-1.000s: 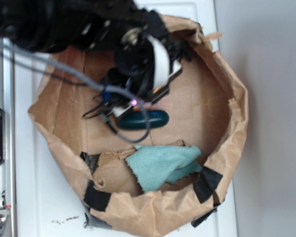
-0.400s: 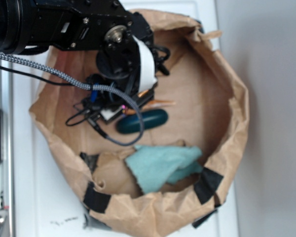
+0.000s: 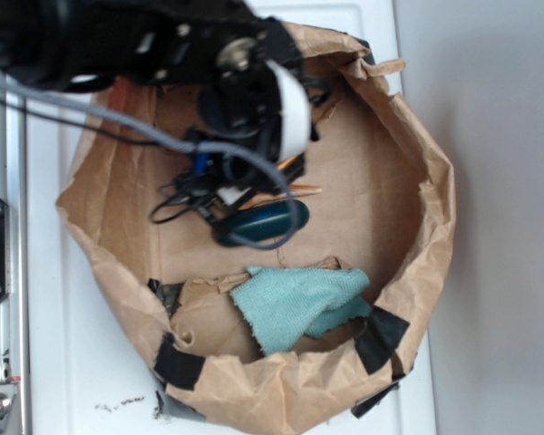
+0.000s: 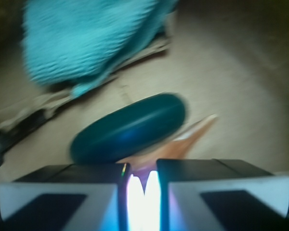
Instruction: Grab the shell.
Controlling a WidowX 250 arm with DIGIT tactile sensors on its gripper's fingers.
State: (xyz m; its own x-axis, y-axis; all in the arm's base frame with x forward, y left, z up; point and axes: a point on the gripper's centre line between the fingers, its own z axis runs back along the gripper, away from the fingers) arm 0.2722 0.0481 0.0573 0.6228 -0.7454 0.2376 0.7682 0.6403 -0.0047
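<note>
Claw [image 4: 143, 168] over the shell [image 4: 183, 142] in the paper bag [image 3: 417, 227]

The claw's jaws stand nearly together, a thin bright gap between them; I cannot tell if they grip anything. The shell's orange tail pokes out just beside the green stone [image 4: 130, 127], touching it. The teal cloth [image 3: 299, 304] lies apart, near the bag's wall.

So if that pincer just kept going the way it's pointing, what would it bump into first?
Most likely the shell: its orange tail pokes out just ahead of the pincer, with the dark green stone close behind. The blur makes depth uncertain, so it could touch both almost together.
</note>
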